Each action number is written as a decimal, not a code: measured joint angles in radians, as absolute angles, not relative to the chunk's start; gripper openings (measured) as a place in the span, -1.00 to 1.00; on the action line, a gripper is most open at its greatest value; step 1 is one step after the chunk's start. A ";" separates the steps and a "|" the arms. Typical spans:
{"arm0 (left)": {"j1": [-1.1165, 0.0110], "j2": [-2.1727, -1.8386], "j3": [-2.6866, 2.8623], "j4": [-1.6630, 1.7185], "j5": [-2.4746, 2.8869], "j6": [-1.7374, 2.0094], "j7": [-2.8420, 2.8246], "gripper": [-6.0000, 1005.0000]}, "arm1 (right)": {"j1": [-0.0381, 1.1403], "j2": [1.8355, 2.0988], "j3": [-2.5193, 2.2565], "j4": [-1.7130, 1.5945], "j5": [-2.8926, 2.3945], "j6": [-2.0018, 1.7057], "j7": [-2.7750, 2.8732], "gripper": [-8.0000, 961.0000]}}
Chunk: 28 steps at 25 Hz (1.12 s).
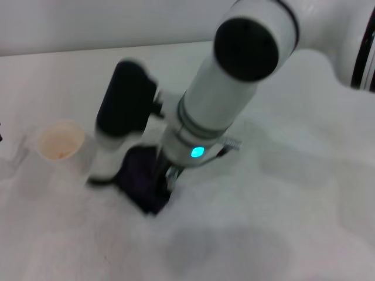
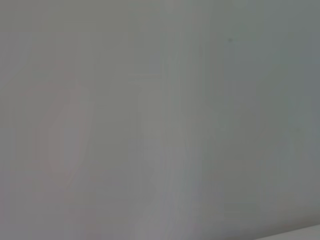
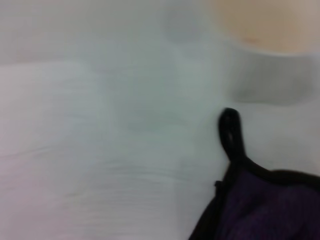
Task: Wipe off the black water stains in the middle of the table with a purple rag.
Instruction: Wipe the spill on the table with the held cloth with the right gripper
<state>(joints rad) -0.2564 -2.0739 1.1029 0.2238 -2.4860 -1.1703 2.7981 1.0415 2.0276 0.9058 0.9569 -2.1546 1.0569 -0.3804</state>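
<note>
The purple rag (image 1: 143, 178) lies on the white table (image 1: 281, 205), left of the middle. My right arm reaches across from the upper right, and my right gripper (image 1: 169, 177) comes down onto the rag's right edge; the wrist hides how it grips. In the right wrist view the purple rag (image 3: 265, 210) shows its black edging and strap tail (image 3: 231, 132) resting on the table (image 3: 100, 125). The black water stains show in no view. My left gripper is out of view; its wrist view holds only a plain pale surface.
A white paper cup (image 1: 60, 140) stands just left of the rag, about a hand's width away, and its rim also fills a corner of the right wrist view, the cup (image 3: 270, 30). The table's far edge (image 1: 88, 50) runs along the back.
</note>
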 joint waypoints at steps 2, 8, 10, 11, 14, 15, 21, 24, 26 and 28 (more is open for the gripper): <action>-0.260 -2.074 1.103 0.221 -2.484 -1.170 2.798 0.75 | 1.059 2.028 0.844 0.973 -2.106 1.041 -0.387 -0.74; -0.261 -2.074 1.107 0.224 -2.481 -1.170 2.798 0.74 | 1.074 2.028 0.737 1.029 -2.053 1.025 -0.391 -0.74; -0.261 -2.074 1.108 0.225 -2.481 -1.170 2.799 0.74 | 1.074 2.028 0.699 1.053 -2.045 1.029 -0.395 -0.74; -0.261 -2.074 1.109 0.225 -2.481 -1.171 2.799 0.75 | 1.075 2.028 0.680 1.067 -2.037 1.031 -0.399 -0.74; -0.258 -2.074 1.109 0.223 -2.480 -1.175 2.799 0.75 | 1.067 2.028 0.669 1.101 -2.023 1.060 -0.415 -0.74; -0.256 -2.074 1.109 0.223 -2.480 -1.177 2.799 0.75 | 1.064 2.028 0.673 1.111 -2.022 1.071 -0.420 -0.74; -0.248 -2.074 1.109 0.220 -2.480 -1.179 2.800 0.75 | 1.058 2.028 0.687 1.130 -2.030 1.082 -0.429 -0.74; -0.245 -2.074 1.109 0.217 -2.480 -1.180 2.799 0.75 | 1.058 2.028 0.713 1.116 -2.045 1.056 -0.429 -0.73; -0.239 -2.075 1.107 0.217 -2.480 -1.180 2.800 0.75 | 1.058 2.028 0.746 1.093 -2.060 1.031 -0.428 -0.73; -0.237 -2.075 1.104 0.218 -2.481 -1.180 2.800 0.75 | 1.057 2.028 0.782 1.048 -2.071 1.002 -0.423 -0.73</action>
